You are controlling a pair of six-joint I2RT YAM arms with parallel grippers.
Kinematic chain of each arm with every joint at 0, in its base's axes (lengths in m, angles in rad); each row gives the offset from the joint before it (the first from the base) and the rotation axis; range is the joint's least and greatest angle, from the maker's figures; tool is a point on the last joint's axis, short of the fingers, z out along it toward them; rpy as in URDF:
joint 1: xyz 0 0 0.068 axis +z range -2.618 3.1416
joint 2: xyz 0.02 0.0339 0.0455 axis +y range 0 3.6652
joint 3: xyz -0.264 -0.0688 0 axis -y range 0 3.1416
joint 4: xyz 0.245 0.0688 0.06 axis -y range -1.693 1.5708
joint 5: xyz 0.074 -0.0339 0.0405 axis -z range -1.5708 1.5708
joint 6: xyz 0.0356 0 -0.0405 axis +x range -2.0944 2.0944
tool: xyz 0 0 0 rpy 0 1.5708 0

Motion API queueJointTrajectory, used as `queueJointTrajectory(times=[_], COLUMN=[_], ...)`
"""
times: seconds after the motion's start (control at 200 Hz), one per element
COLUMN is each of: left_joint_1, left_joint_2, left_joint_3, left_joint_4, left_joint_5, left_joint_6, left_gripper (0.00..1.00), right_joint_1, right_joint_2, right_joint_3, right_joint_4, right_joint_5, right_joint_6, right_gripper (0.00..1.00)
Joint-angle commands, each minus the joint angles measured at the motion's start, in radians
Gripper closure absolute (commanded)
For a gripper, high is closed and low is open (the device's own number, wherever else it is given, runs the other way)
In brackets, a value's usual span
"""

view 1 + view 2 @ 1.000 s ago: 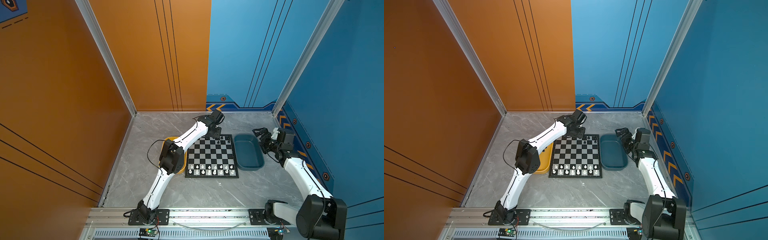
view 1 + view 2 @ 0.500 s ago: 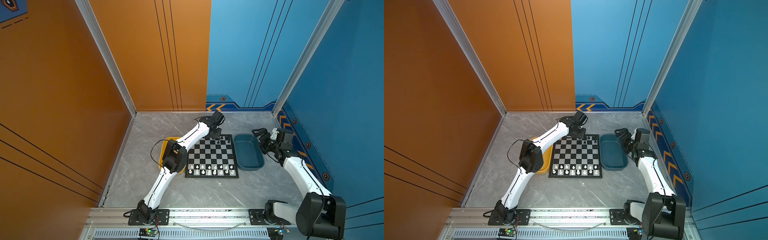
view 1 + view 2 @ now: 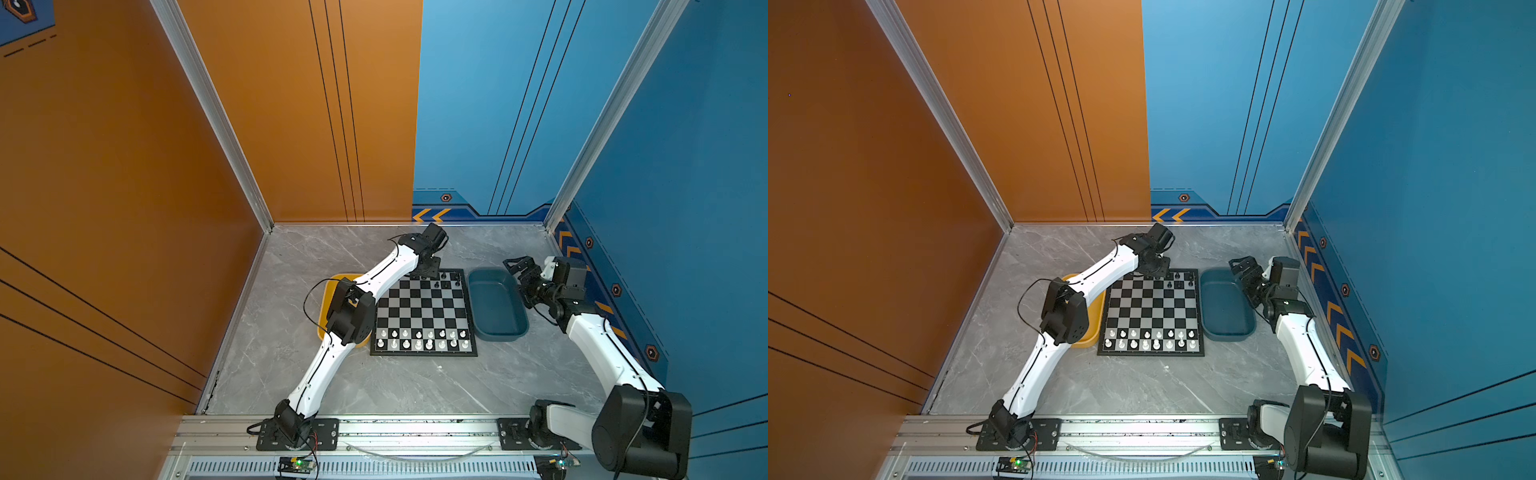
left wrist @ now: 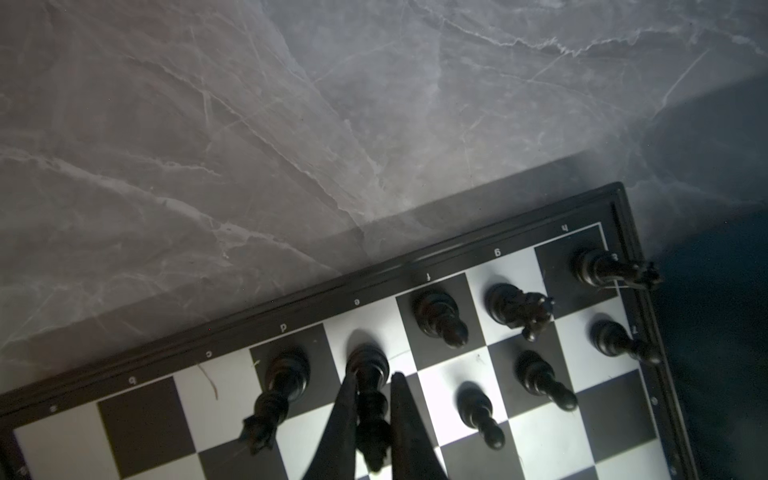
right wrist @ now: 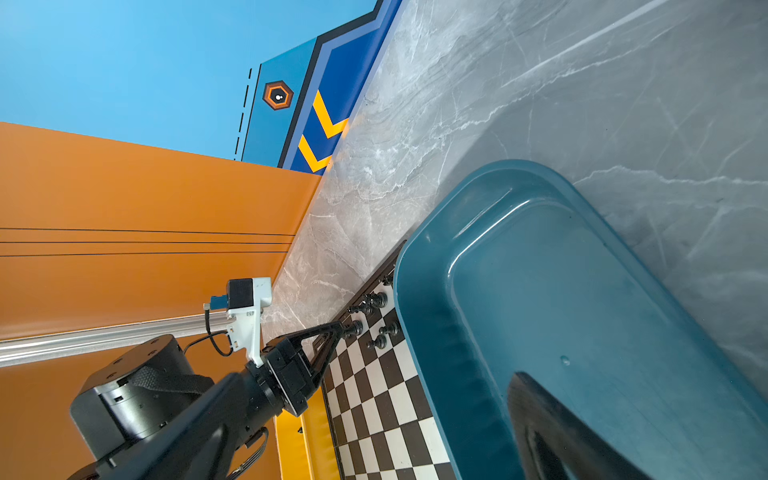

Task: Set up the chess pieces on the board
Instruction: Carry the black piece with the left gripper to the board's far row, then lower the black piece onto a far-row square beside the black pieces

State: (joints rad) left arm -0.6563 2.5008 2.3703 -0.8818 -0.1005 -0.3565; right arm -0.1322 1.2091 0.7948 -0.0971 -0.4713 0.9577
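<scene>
A grey marble tabletop [image 3: 374, 386] lies between orange and blue walls. In both top views the left arm stretches diagonally from the near rail. Its elbow is over the yellow tray [image 3: 327, 286], and its wrist bends down so the left gripper [image 3: 426, 274] meets the far edge of the board [image 3: 424, 311]. The right arm folds back beside the blue tray [image 3: 498, 307]. The right gripper [image 3: 515, 265] hangs near the tray's far right corner, jaws apart with nothing between them. Sixteen white chessmen [image 3: 1145, 344] fill the two near rows, eight in each.

The left wrist view shows eight black chess pieces [image 4: 515, 307] at the board's far corner: five on the lettered back row and three on the row before it. The left gripper's fingers [image 4: 345, 415] are pinched narrowly on the tall black piece [image 4: 368, 365], which stands on square e.

The right wrist view shows one blurred finger [image 5: 548, 424] of the right gripper over the blue tray.
</scene>
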Motion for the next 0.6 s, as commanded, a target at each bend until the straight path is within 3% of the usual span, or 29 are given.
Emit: queueJointTrajectory(times=[0.0, 0.445, 0.596], left_joint_1=[0.007, 0.006, 0.006], left_joint_2=[0.035, 0.061, 0.064], left_joint_3=[0.034, 0.061, 0.058], left_joint_4=[-0.02, -0.021, -0.02], left_joint_5=[-0.009, 0.027, 0.028], left_joint_6=[0.002, 0.002, 0.002], left_gripper=[1.0, 1.0, 0.93], right_joint_1=[-0.007, -0.007, -0.007], right_joint_2=[0.013, 0.013, 0.013], right_joint_3=[0.011, 0.011, 0.011], right_joint_4=[-0.005, -0.007, -0.007], right_joint_5=[-0.007, -0.009, -0.009], right_joint_6=[-0.014, -0.014, -0.014], right_gripper=[0.0, 0.0, 0.0])
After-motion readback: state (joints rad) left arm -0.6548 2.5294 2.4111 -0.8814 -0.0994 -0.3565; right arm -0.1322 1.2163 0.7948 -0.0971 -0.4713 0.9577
